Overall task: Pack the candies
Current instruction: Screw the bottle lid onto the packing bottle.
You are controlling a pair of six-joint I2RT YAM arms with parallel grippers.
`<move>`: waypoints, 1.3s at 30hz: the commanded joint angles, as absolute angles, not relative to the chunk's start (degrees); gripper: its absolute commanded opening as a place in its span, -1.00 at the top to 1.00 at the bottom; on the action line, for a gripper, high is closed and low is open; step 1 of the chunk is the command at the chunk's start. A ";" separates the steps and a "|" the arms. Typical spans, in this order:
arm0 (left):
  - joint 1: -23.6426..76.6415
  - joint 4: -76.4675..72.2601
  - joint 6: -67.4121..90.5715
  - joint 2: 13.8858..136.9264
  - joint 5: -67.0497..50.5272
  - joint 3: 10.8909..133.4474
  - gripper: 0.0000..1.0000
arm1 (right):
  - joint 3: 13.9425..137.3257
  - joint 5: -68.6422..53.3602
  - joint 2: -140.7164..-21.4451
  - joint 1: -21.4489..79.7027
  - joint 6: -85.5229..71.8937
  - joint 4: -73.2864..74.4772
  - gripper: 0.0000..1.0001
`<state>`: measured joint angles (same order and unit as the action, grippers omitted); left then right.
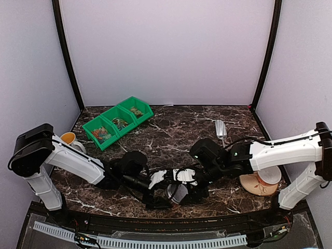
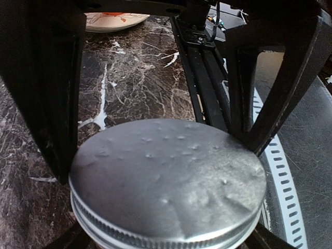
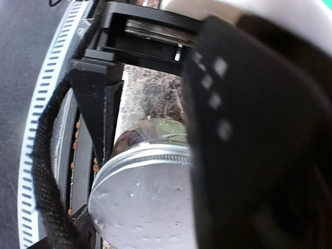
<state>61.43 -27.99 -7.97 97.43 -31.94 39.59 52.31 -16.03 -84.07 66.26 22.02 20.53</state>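
Candies (image 1: 102, 134): lying in the green bins (image 1: 147, 117) at the far left of the counter (image 1: 176, 129), well apart from both arms.
Left pincer (image 2: 155, 161): clamped on the jar's metal lid (image 2: 166, 192).
Right pincer (image 3: 150, 150): clamped on the glass jar (image 3: 155, 132).
Progress: probably early; lid on, scoop (image 1: 220, 128) untouched.

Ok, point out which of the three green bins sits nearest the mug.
The leftmost, nearest bin, holding orange and blue candies; the other two stand farther right, toward the back wall.

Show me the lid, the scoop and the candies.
lid (image 2: 166, 176), left wrist view, centre of its top.
scoop (image 1: 220, 127), top external view, its bowl.
candies (image 1: 101, 134), top external view, leftmost pile.
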 commanded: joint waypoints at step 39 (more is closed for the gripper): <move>64.69 -45.94 -11.66 88.23 -20.03 32.30 -0.34 | 51.66 -12.20 -78.36 64.23 5.72 10.70 -0.70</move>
